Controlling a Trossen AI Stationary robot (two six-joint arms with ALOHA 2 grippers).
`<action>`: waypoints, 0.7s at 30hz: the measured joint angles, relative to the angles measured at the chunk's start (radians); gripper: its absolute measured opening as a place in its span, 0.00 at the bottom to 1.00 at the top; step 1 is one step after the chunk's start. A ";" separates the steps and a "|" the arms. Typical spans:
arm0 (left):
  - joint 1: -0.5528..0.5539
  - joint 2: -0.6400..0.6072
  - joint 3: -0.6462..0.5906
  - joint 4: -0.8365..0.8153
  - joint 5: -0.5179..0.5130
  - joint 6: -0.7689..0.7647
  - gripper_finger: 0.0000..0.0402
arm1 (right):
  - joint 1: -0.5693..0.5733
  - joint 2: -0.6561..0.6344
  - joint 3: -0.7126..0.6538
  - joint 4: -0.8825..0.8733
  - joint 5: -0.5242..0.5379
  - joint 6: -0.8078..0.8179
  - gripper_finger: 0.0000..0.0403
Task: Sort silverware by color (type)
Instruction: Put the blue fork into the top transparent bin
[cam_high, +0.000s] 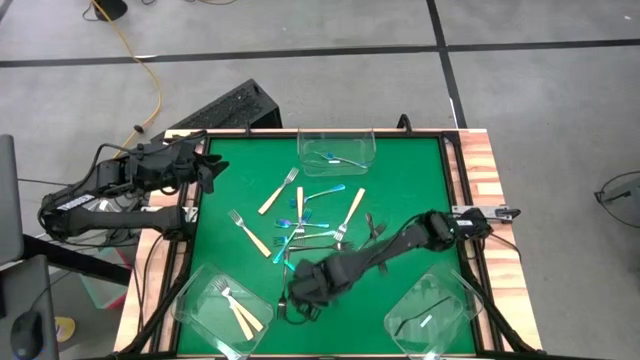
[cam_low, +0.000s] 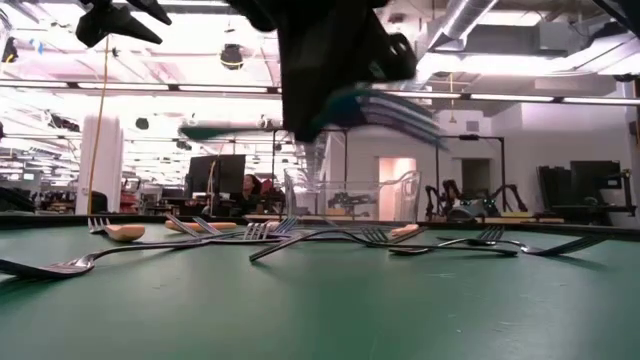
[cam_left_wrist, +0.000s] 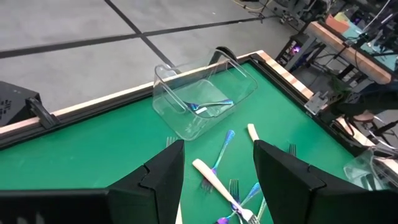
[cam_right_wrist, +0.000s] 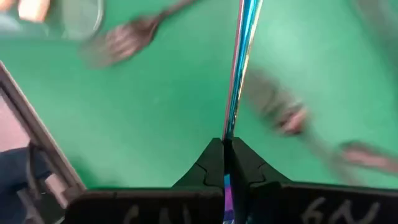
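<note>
While the green felt table (cam_high: 410, 180) is lying framed by its wooden rim, open cloth is showing toward three o'clock and along the nine o'clock side, where no cutlery is sitting. Three clear plastic tubs are hugging the edges: one at twelve o'clock (cam_high: 337, 150) holding a teal fork, one at seven o'clock (cam_high: 222, 310) holding cream-handled forks, one at five o'clock (cam_high: 432, 312) with dark forks that are hard to make out. The loose pile of slim forks (cam_high: 305, 222), cream, teal and dark grey, is spreading across the centre.

The right gripper (cam_high: 300, 290) is reaching in to about six o'clock of the pile, its fingers pressed tight together and pinching the iridescent teal-handled fork (cam_right_wrist: 239, 68), which is sticking straight out from the tips above the felt. Motion blur is smearing the neighbouring forks in the wrist view, and in the low view the gripper is just a dark mass cut off at the top.

The left gripper (cam_left_wrist: 217, 180) is waiting at ten o'clock over the table edge, fingers partly open, gripping nothing.
</note>
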 joint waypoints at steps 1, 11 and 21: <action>0.000 0.000 0.000 0.000 0.000 0.006 0.44 | -0.015 -0.018 0.001 -0.018 0.015 -0.025 0.03; 0.000 0.000 0.000 0.002 -0.024 0.032 0.44 | -0.212 -0.139 0.003 -0.122 0.129 -0.356 0.03; 0.000 0.000 0.000 0.002 -0.079 0.032 0.44 | -0.479 -0.153 0.003 -0.103 0.145 -0.749 0.03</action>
